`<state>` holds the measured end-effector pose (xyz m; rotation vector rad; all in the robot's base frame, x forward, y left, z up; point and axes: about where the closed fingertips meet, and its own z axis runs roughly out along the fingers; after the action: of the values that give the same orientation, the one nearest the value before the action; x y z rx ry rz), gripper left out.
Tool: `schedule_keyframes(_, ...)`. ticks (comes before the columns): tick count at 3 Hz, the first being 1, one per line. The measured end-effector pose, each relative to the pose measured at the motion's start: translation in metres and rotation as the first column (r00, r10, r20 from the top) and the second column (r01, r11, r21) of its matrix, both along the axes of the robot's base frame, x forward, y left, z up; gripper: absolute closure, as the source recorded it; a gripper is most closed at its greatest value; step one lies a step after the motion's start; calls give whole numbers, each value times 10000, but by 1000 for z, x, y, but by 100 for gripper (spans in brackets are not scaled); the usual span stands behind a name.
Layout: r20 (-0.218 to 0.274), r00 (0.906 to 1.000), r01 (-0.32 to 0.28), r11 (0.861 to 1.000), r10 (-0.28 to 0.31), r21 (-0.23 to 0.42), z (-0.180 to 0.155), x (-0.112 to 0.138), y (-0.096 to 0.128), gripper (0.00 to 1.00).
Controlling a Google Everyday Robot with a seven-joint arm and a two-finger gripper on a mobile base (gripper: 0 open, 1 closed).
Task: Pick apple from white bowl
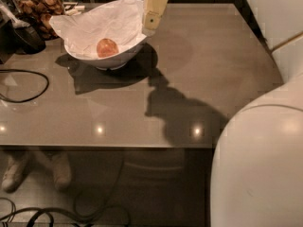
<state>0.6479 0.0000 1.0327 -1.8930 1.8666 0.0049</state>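
The apple (107, 47), small, orange-red with paler patches, lies inside the white bowl (110, 61), on its crinkled white paper lining. The bowl stands at the back left of the grey table (203, 74). My gripper (152, 20) hangs from the top edge of the view, over the bowl's right rim, to the right of the apple and above it. It holds nothing that I can see. My white arm (260, 160) fills the right side of the view.
A glass jar of brown snacks (39, 4) stands at the back left behind the bowl. A dark object (26, 37) and a black cable loop (28, 86) lie at the left edge. More cables (61, 214) lie on the floor below the table's front edge.
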Motion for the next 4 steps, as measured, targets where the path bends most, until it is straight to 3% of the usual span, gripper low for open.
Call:
schedule_keyframes(1, 88, 9999, -152, 9987, 148, 480, -3, 14, 12, 0)
schedule_keyframes(3, -90, 9921, -1239, 9896, 1249, 736, -22, 50, 63, 0)
schedule_keyframes(4, -20, 9884, -1513, 9843, 1521, 911, -27, 61, 81, 10)
